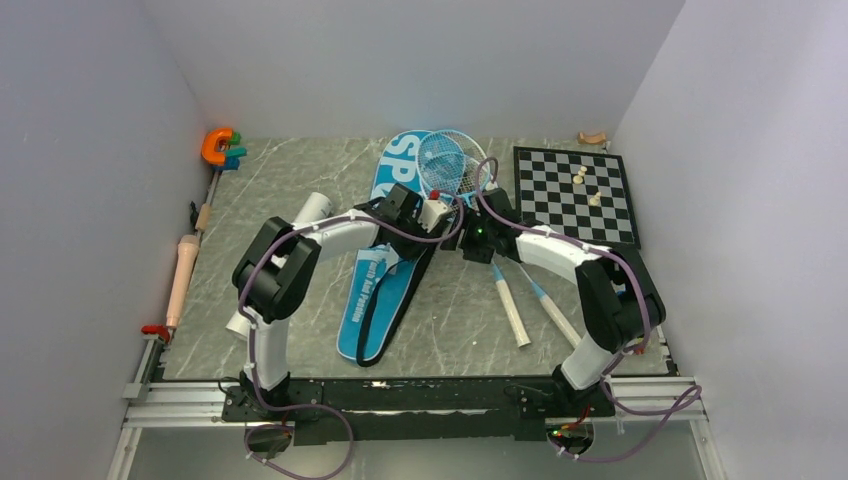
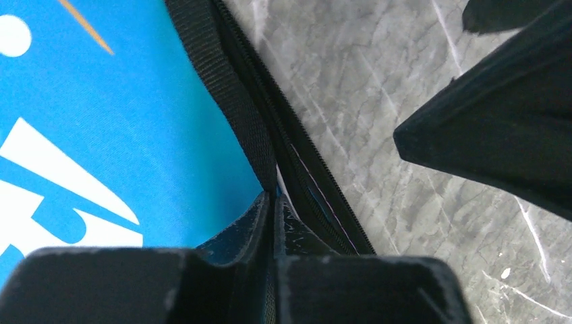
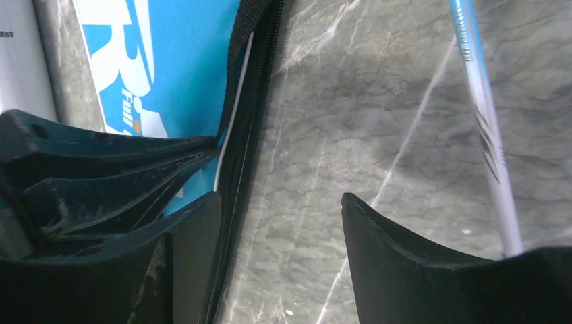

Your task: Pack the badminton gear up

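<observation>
Overhead, white walls (image 1: 400,60), marbled table (image 1: 280,170), bag (image 1: 375,285).

Blue SPORT bag (image 1: 385,262) lengthwise on marble table (image 1: 290,175), two rackets (image 1: 441,160) beside it, heads overlapping its top, left gripper (image 1: 432,213) and right gripper (image 1: 478,232) close together at its right edge, chessboard (image 1: 575,195) far right

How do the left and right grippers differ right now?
The left gripper is shut, pinching the blue bag at its black edge; the right gripper is open, holding nothing. The left one is on the bag; the right one hangs over the table beside it. Both sit along that edge.
</observation>
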`<state>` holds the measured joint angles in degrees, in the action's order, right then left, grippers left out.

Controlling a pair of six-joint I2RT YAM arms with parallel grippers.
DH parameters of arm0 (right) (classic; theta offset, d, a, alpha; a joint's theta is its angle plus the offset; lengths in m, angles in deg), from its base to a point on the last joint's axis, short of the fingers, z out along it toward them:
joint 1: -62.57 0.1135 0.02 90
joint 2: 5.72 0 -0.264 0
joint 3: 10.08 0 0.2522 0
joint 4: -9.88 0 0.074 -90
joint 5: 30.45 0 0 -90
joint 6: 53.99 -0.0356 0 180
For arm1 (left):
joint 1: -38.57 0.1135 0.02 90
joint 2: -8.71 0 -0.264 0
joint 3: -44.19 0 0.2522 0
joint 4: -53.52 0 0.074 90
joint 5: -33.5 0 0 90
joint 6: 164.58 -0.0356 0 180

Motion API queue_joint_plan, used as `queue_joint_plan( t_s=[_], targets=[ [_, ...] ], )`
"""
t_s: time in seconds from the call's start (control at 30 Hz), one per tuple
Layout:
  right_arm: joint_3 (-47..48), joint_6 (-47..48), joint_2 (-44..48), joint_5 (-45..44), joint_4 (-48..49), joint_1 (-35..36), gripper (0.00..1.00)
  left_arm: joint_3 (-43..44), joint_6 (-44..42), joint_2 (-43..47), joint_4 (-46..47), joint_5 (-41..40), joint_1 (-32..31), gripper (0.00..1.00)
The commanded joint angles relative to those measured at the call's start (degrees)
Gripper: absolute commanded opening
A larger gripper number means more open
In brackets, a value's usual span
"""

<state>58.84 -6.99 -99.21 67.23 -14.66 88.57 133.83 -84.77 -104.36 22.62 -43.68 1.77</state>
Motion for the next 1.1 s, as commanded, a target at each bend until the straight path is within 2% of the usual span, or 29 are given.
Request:
queue_joint_plan(
  t_s=[0.0, 0.13, 0.2, 0.4, 0.43, 0.47, 0.5, 0.67, 0.9, 1.07],
  targets=[
    [-0.5, -4.1, -2.6, 3.96, 6.82, 0.19, 0.69, -1.03, -0.58, 4.34, 0.8, -4.17, 2.91, 0.23],
    [-0.51, -3.62, -2.54, 2.79, 6.27, 0.15, 0.68, -3.03, -1.31, 9.29, 2.77, -5.84, 3.05, 0.57],
    [-0.4, -3.5, -2.63, 2.25, 6.0, 0.17, 0.68, -3.3, -1.07, 11.27, 2.78, -4.78, 3.06, 0.62],
    [-0.2, -2.76, -2.5, 0.26, 4.78, -0.03, 0.68, -5.89, -2.49, 11.15, 1.46, -0.86, -0.01, 0.64],
    [-0.29, -2.56, -2.36, -0.05, 4.6, -0.19, 0.68, -6.07, -2.8, 10.23, 1.3, -1.22, -0.79, 0.66],
    [-0.43, -2.46, -2.19, -0.3, 4.41, -0.38, 0.68, -6.11, -2.92, 9.01, 1.25, -1.61, -1.22, 0.77],
    [-0.59, -2.35, -1.95, -0.44, 4.39, -0.69, 0.68, -5.87, -2.72, 7.77, 1.25, -1.98, -1.55, 0.8],
    [-1.81, -1.92, -0.32, -0.39, 4.38, -2.13, 0.68, -2.73, -1.86, 3.96, 0.11, -2.96, -1.68, 0.8],
    [-3.08, -1.43, 0.79, 0.11, 4.75, -3.3, 0.68, 1.62, -2.56, -0.69, -2.25, -5.23, -1.62, 0.76],
    [-3.9, -1.29, 1.36, 0.48, 5.19, -3.85, 0.67, 1.94, -3.16, -1.64, -2.68, -4.27, -1.55, 0.64]
  ],
)
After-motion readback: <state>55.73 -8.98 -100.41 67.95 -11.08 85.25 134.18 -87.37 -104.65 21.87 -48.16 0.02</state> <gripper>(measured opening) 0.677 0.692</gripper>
